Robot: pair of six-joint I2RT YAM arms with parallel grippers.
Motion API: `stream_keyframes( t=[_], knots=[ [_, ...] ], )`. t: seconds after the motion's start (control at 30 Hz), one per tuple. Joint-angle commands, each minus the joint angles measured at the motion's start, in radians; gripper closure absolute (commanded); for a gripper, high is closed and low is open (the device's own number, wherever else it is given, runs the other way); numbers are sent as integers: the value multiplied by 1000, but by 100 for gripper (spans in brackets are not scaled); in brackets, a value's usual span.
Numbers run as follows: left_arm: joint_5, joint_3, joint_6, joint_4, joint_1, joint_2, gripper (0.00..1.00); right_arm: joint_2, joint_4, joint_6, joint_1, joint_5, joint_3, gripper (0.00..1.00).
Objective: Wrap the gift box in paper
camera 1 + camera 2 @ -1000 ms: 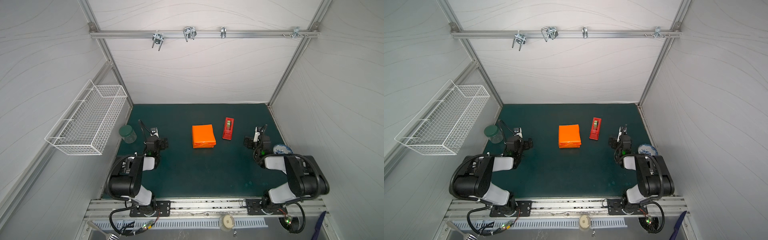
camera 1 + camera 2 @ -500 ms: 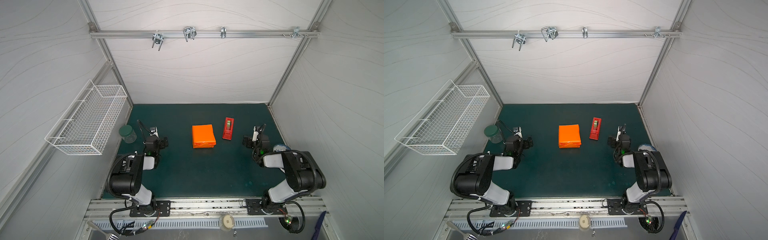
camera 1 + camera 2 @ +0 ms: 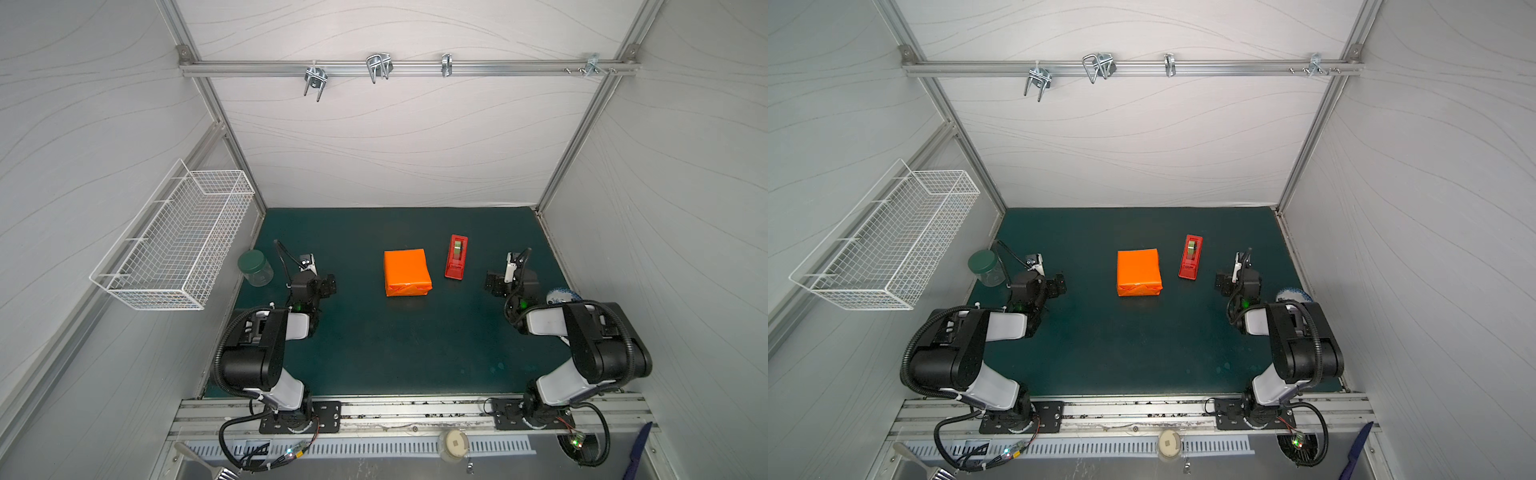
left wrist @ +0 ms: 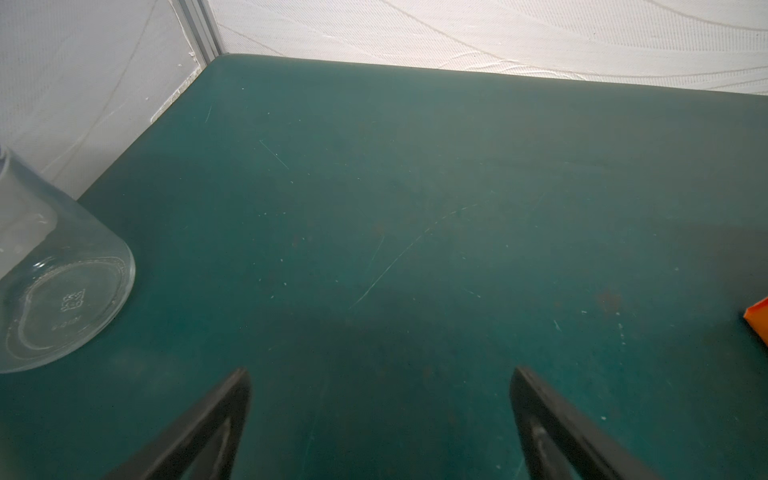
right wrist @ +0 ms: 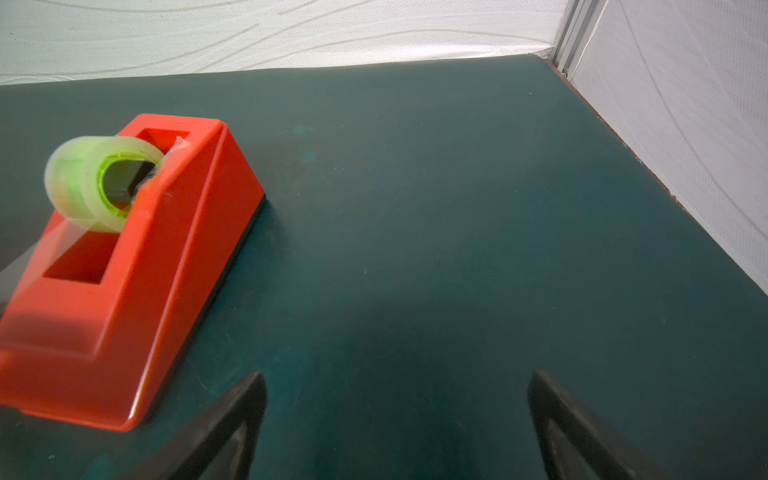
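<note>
The orange paper (image 3: 406, 272) (image 3: 1138, 272) is folded into a closed, squarish parcel in the middle of the green mat, with its folded end towards the front. The gift box is hidden inside the paper. My left gripper (image 3: 321, 286) (image 3: 1051, 286) hovers low over the mat well to the left of the parcel, open and empty (image 4: 380, 372). A corner of the paper (image 4: 758, 320) shows at the edge of the left wrist view. My right gripper (image 3: 498, 284) (image 3: 1224, 283) sits to the right, open and empty (image 5: 397, 376).
A red tape dispenser (image 3: 456, 256) (image 3: 1191, 257) (image 5: 124, 270) stands between the parcel and the right gripper. A green-lidded glass jar (image 3: 255, 267) (image 4: 54, 291) stands by the left wall. A wire basket (image 3: 174, 241) hangs there. A blue-white object (image 3: 563, 296) lies behind the right arm.
The right arm has shifted slightly, its gripper edging a little to the left. The left arm and the parcel have stayed in place. Both grippers stay open.
</note>
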Motion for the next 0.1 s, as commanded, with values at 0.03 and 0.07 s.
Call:
stream_keyframes(
  t=[0.03,0.07],
  knots=[
    [-1,19,3,53,6,0,1,0,26,-22,6,11,11,1],
    [1,19,2,53,6,0,1,1,27,-22,6,10,12,1]
  ],
)
